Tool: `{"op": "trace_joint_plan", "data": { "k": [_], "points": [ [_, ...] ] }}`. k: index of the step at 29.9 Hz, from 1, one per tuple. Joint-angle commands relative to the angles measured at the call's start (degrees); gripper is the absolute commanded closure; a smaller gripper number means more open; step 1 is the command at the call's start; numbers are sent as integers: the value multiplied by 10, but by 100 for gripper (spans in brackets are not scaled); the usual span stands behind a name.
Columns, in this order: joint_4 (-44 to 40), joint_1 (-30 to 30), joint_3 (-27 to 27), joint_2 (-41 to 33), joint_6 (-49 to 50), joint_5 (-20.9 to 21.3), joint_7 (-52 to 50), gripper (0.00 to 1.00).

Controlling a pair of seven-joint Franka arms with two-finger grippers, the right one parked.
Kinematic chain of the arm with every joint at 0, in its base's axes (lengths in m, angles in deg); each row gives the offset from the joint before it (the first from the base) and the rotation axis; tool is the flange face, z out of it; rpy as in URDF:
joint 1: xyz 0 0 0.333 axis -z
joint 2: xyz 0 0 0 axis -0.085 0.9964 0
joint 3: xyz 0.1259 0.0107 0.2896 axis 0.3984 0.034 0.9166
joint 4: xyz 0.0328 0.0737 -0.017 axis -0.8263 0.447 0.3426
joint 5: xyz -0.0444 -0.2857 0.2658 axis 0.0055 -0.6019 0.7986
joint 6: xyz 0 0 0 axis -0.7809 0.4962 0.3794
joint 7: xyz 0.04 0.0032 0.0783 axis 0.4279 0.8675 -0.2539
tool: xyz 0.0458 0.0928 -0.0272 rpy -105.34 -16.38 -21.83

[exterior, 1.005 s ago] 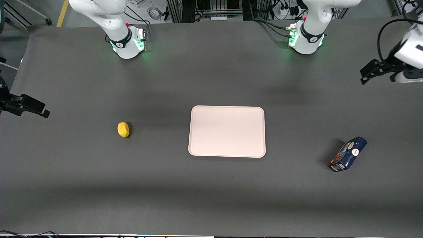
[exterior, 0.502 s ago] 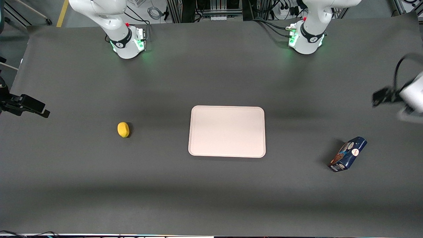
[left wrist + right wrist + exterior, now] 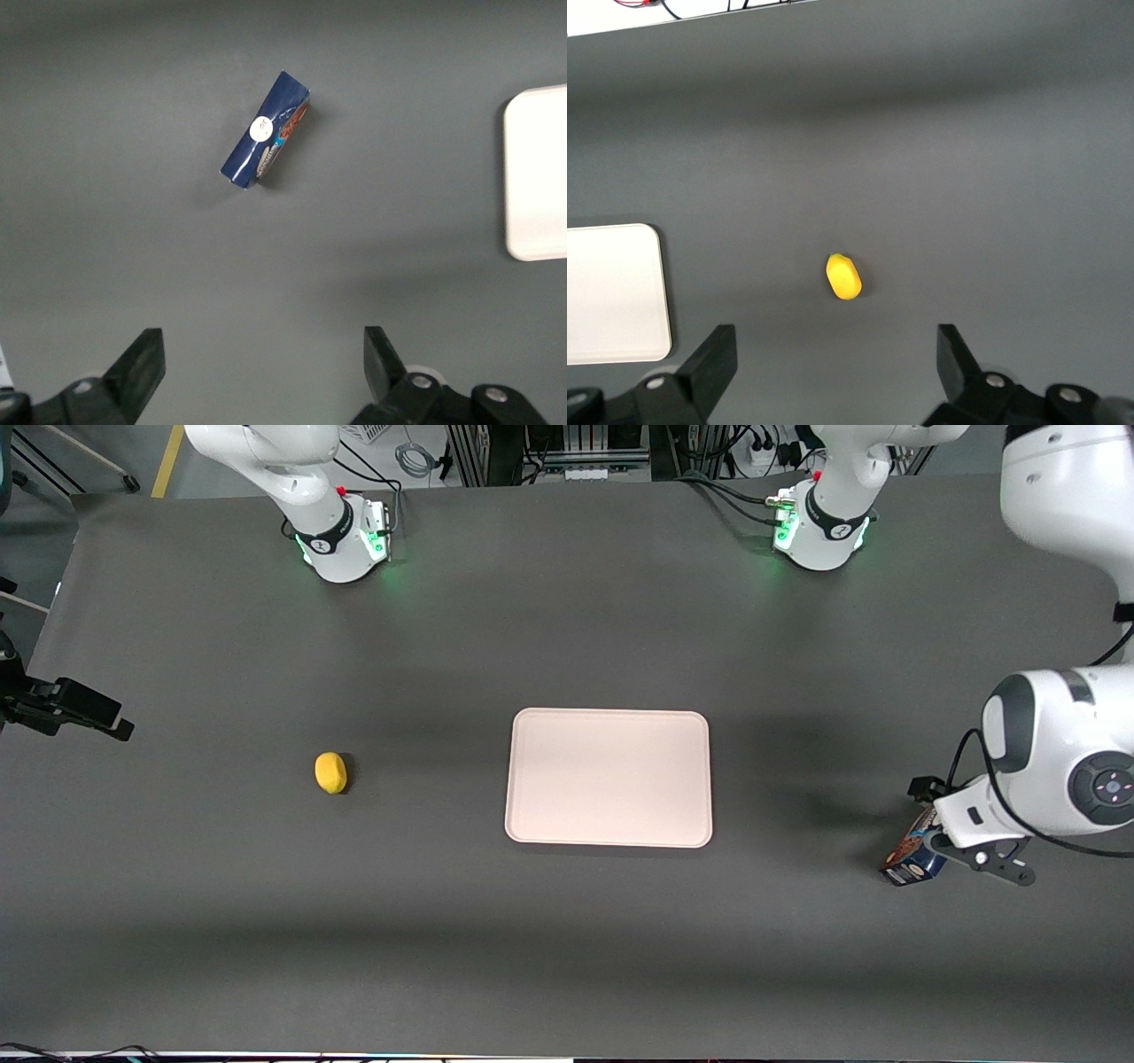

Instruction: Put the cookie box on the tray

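Box: the box [image 3: 908, 861] is seen lying on the table mat [image 3: 567, 957], toward the working arm's end, well apart from the tray; in the front view it is partly covered by the arm's wrist.
Box axis: the long axis is seen running diagonally, not square to the tray's edges; in the wrist view the box [image 3: 266, 144] shows its navy face with the round white logo uppermost.
Gripper: the gripper [image 3: 266, 372] is held above the table near the box with its fingers [image 3: 142, 367] spread wide, nothing between them; in the front view it is mostly hidden by the wrist.
Key relation: the box is not yet between the fingers; it lies ahead of the gap and above none of the finger line, so a short advance and a descent are judged needed, with a wrist turn to close across the narrow sides.
Tray: the tray [image 3: 523, 779] is seen bare at the table's middle.
Open room: bare mat is seen between box and tray; carry path judged unobstructed.
Lemon: a yellow lemon [image 3: 330, 772] lies toward the parked arm's end, well apart from the route.
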State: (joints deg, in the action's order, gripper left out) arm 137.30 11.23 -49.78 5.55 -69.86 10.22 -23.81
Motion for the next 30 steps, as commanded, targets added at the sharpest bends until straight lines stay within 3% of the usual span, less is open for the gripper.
{"op": "trace_joint_plan", "data": {
  "k": [1, 20, 22, 23, 26, 27, 30],
  "points": [
    [-34, -9, 3, 32, -25, 0, 41, 0],
    [-51, -20, 6, 94, -72, -54, 69, 2],
    [-49, -20, 6, 95, -79, -54, 68, 16],
    [-48, -20, 6, 95, -81, -54, 66, 30],
    [-49, -21, 5, 95, -75, -60, 65, 87],
    [-49, -21, 6, 95, -73, -65, 65, 100],
    [-48, -21, 6, 94, -71, -72, 64, 100]
  ]
}}
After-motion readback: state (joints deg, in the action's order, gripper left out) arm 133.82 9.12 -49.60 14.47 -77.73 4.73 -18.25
